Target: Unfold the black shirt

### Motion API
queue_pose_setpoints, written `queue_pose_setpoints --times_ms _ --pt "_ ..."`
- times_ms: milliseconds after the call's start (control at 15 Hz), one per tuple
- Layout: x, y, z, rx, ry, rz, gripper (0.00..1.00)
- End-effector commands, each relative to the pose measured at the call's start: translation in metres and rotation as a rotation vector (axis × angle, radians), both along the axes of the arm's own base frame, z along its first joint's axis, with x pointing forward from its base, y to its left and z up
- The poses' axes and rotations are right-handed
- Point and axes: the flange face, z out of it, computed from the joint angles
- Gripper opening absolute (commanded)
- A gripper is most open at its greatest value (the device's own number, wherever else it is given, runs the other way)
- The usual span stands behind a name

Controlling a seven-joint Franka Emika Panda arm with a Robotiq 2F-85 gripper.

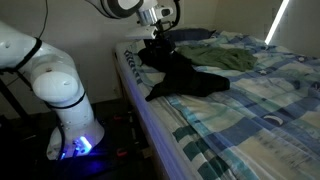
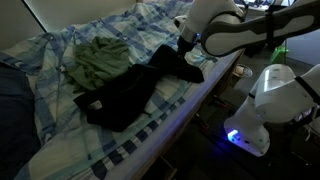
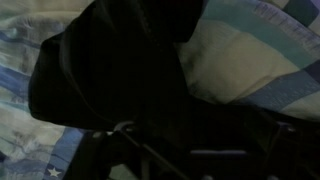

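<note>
Shirt: black shirt, soft, crumpled, folded over itself.
Gripper: gripper spread wide at its two o'clock, perhaps touching cloth.

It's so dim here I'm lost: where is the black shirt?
In both exterior views the black shirt lies crumpled on the plaid bedsheet near the bed's edge, beside the olive-green garment.
</note>
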Motion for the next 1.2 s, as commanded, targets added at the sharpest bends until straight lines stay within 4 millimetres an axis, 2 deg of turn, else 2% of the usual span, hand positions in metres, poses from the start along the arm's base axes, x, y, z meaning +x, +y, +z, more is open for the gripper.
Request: queue_pose_setpoints --times_ms 0,533,867,933,1000,1133 --pt "0.008 -0.009 -0.012 -0.087 0.003 0.035 1.0" --pt "0.028 0.014 -0.066 -0.224 0.042 0.066 1.0" --pt "0.044 0.021 -0.081 -0.282 -0.051 0.018 1.0" --pt "0.046 0.02 -0.082 -0.294 -0.071 0.005 0.77" --pt "0.049 0.02 -0.082 -0.307 -0.084 -0.004 0.74" --pt "0.053 0.019 -0.084 -0.33 -0.104 -0.024 0.58"
